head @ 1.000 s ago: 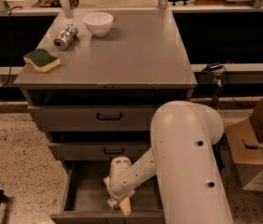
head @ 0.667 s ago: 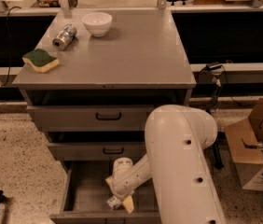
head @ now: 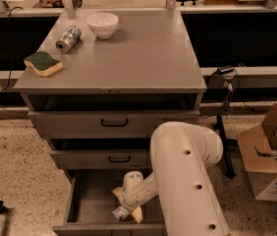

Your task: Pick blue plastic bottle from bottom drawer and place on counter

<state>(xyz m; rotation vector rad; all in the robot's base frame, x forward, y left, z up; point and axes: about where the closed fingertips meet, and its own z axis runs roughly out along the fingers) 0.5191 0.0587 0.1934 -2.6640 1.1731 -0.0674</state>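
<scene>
The bottom drawer [head: 82, 205] stands pulled open, and the white arm [head: 185, 181] bends down into it, with the gripper [head: 126, 206] low over the drawer floor near the front; the gripper is spread. A small pale thing right at the gripper, likely the blue plastic bottle [head: 120, 212], lies inside the drawer. The table [head: 143, 58] above carries a silver can [head: 68, 38] on its side, a white bowl [head: 102, 24] and a green-and-yellow sponge [head: 43, 64].

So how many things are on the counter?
3: a sponge at the front left, a can behind it, a bowl beside the can. The gripper is down in the bottom drawer.
</scene>
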